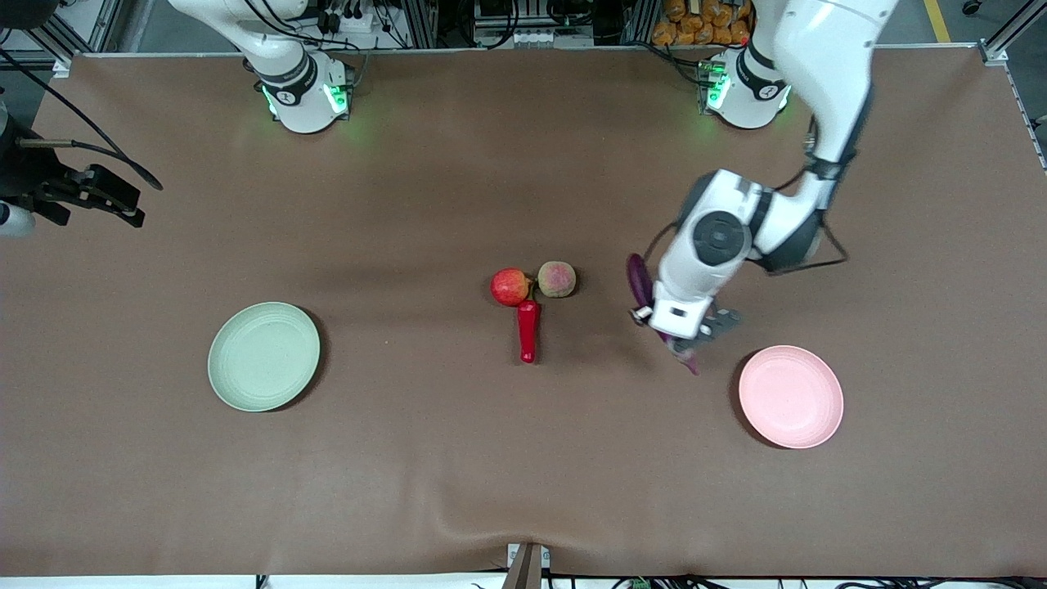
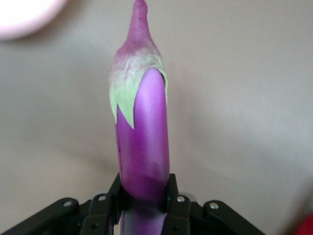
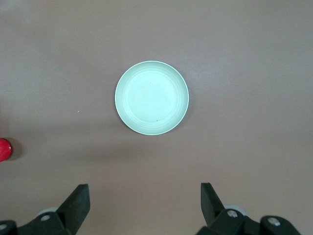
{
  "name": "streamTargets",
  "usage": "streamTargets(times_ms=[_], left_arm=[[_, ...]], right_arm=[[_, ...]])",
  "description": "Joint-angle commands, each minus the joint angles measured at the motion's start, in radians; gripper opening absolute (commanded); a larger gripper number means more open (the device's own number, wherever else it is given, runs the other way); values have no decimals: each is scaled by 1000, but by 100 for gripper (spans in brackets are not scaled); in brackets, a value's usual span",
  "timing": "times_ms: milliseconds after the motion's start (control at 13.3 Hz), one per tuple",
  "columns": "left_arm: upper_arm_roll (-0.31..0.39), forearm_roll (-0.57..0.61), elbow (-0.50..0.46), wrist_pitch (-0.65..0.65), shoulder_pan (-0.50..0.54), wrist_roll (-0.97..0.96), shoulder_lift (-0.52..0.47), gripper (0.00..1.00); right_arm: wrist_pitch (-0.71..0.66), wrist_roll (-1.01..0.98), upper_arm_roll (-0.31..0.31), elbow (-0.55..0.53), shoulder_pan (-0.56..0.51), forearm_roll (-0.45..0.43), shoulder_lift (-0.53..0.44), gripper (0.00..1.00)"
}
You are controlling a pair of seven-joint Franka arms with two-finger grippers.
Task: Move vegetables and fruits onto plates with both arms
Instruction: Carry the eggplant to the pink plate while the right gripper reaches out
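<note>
My left gripper [image 1: 684, 334] is shut on the long purple eggplant [image 1: 639, 280], midway between the fruits and the pink plate [image 1: 790, 397]. In the left wrist view both fingers press the eggplant [image 2: 142, 142], whose green-capped stem end points toward the pink plate [image 2: 22, 17]. It has left the table. The red pomegranate [image 1: 510, 286] and the peach [image 1: 556, 279] sit side by side at the table's middle, with the red chili [image 1: 528, 330] just nearer the camera. My right gripper [image 3: 145, 205] hangs open and empty, high near the green plate [image 3: 151, 98].
The green plate [image 1: 263, 355] lies toward the right arm's end of the table. The right gripper [image 1: 102, 196] shows at that end's edge. Brown cloth covers the table [image 1: 458, 458]. A red fruit [image 3: 4, 149] shows at the edge of the right wrist view.
</note>
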Motion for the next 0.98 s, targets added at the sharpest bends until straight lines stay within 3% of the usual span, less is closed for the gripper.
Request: streamTargets(times_ms=[0, 151, 452, 753, 904], left_arm=[[-12, 38, 47, -22, 157, 168, 10, 0], [-13, 38, 168, -45, 269, 296, 77, 0], [-13, 39, 306, -59, 352, 470, 209, 0], [-13, 36, 324, -54, 371, 504, 267, 0], [-13, 30, 308, -56, 375, 502, 264, 0]], right_arm=[[4, -20, 16, 24, -22, 12, 54, 100], [4, -22, 18, 33, -23, 10, 119, 100], [21, -8, 22, 33, 36, 13, 176, 100], [162, 275, 24, 33, 177, 47, 274, 100], [215, 472, 22, 30, 266, 125, 329, 100]])
